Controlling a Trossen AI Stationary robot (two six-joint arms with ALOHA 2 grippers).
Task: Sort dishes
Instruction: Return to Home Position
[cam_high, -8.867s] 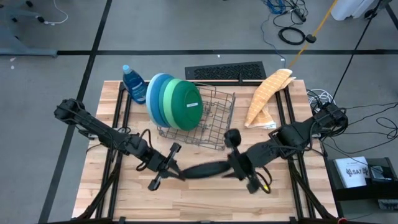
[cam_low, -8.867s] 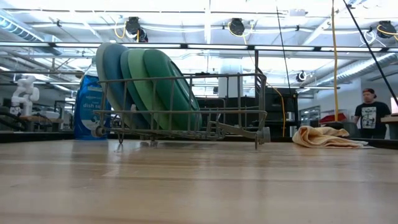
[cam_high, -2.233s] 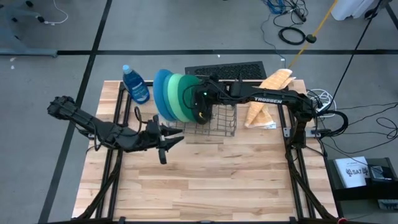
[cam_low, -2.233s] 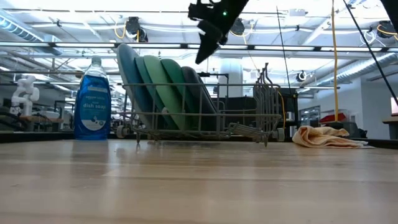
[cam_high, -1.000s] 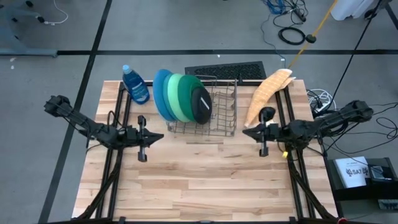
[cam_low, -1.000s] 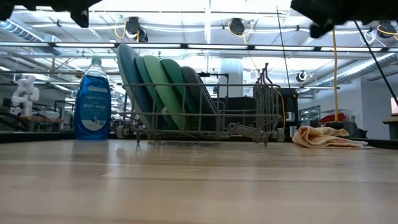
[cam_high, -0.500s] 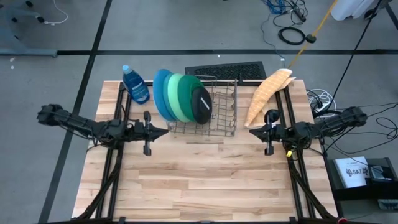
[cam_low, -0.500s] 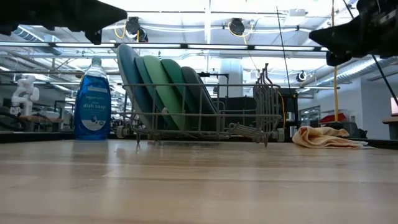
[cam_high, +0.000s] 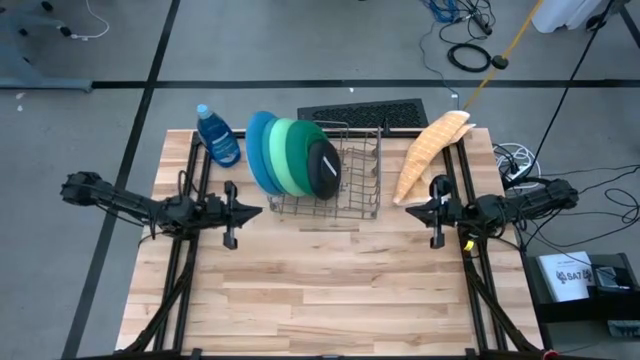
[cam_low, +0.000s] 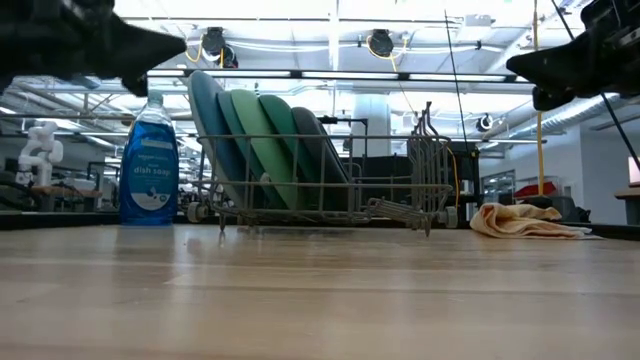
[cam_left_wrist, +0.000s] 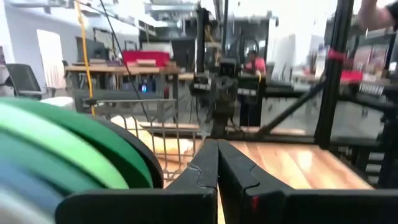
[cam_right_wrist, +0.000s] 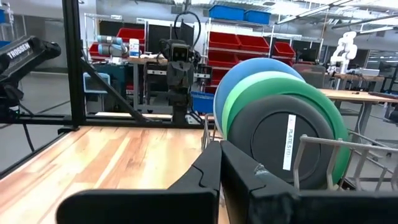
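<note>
Several round plates stand on edge in the grey wire rack (cam_high: 345, 190), leaning toward the table's left: light blue (cam_high: 256, 150), blue, teal, green (cam_high: 298, 152) and a smaller black one (cam_high: 323, 168) in front. They also show in the low view (cam_low: 265, 150) and the right wrist view (cam_right_wrist: 280, 134). My left gripper (cam_high: 256, 211) hovers shut and empty left of the rack, its fingers level and pointing right (cam_left_wrist: 217, 163). My right gripper (cam_high: 407, 210) hovers shut and empty right of the rack, pointing left (cam_right_wrist: 221, 158).
A blue dish soap bottle (cam_high: 217, 134) stands at the far left corner. A yellowish cloth (cam_high: 428, 152) lies at the far right beside the rack. A black grille (cam_high: 362, 113) sits beyond the far edge. The near half of the wooden table (cam_high: 330, 290) is bare.
Both arms have drawn back over the table's left and right sides and sunk. My left gripper has shifted toward the table's far left, and my right gripper slightly toward the right edge. The black plate has gone into the rack, and the rack has shifted slightly right.
</note>
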